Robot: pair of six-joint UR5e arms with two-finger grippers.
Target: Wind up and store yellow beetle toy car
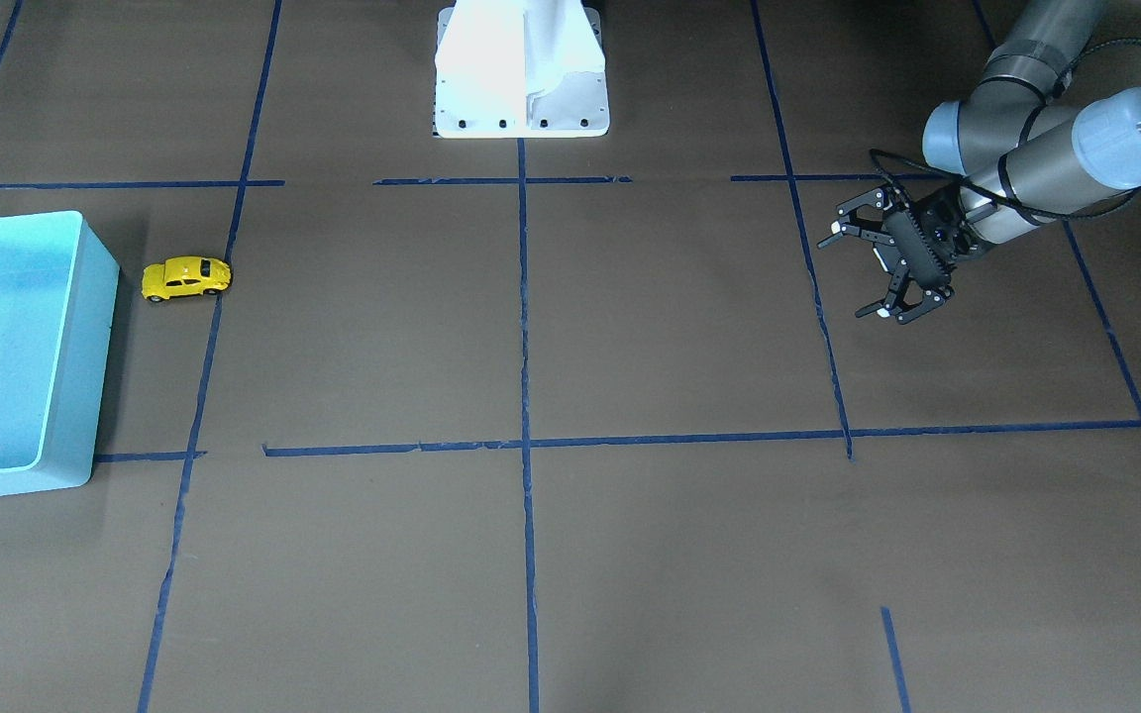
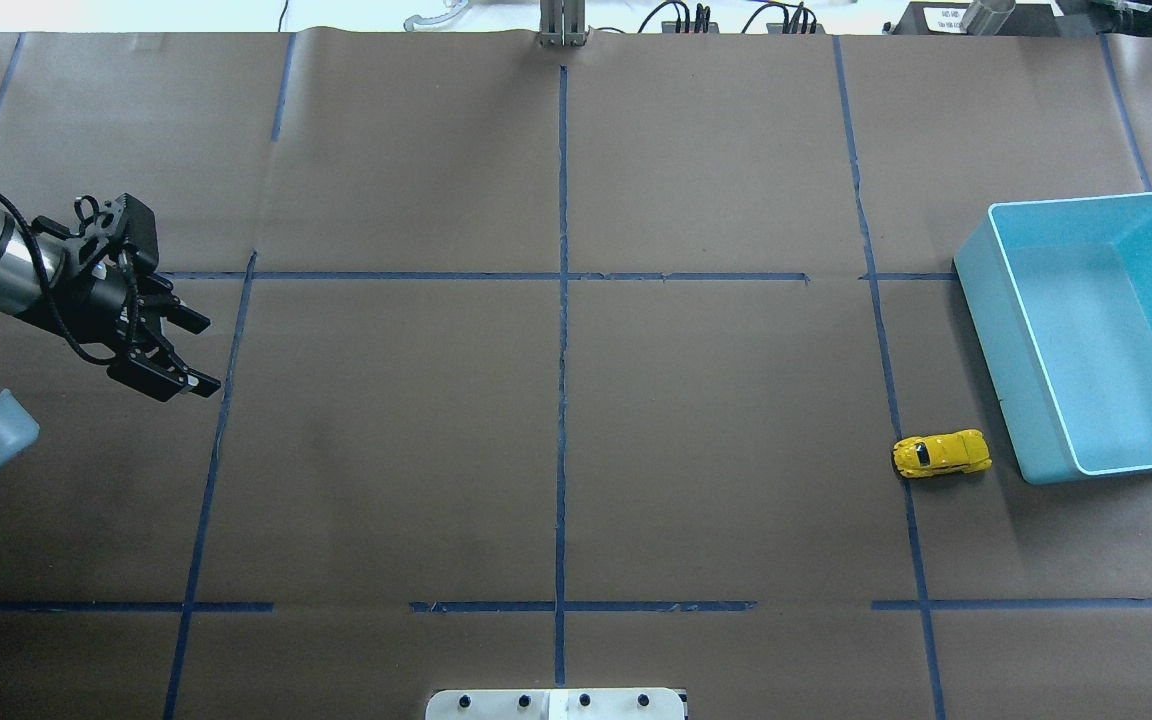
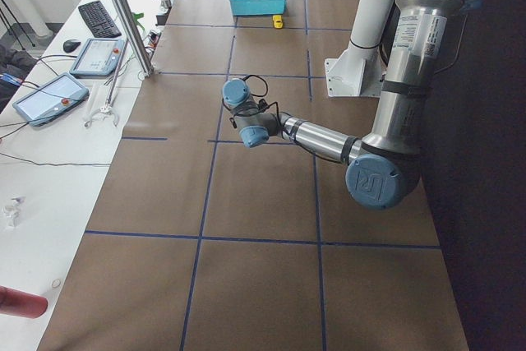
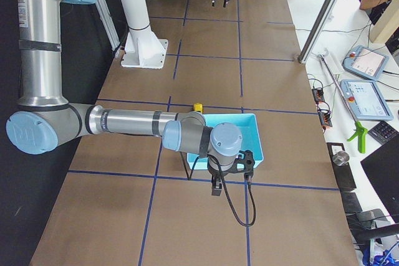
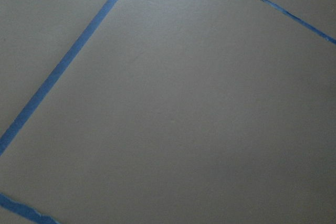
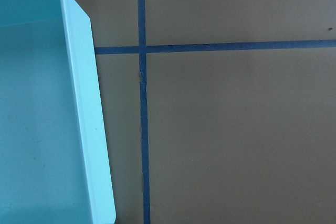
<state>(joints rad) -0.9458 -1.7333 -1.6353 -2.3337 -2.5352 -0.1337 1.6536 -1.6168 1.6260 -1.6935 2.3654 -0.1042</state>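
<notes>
The yellow beetle toy car (image 2: 940, 453) far from left end effector (image 2: 204, 352), spread apart; right end effector (image 4: 216, 186) unclear.

Left arm (image 1: 1026, 173) is showing matt silver-grey tubes with pale blue-grey joint caps (image 1: 1130, 134). A black cable (image 1: 1140, 42) is running along it, strapped down with black bands. Left gripper (image 1: 858, 271) is reading all black: ribbed body, linkage fingers, small white tips. Right arm (image 4: 128, 123) is wearing the same finish, its round cap (image 4: 28, 132) carrying a UR logo and a wrist cable (image 4: 240, 222) hanging off in black. White pedestal (image 1: 521, 59) is ending in a white plate with dark screw heads (image 1: 503, 124).
</notes>
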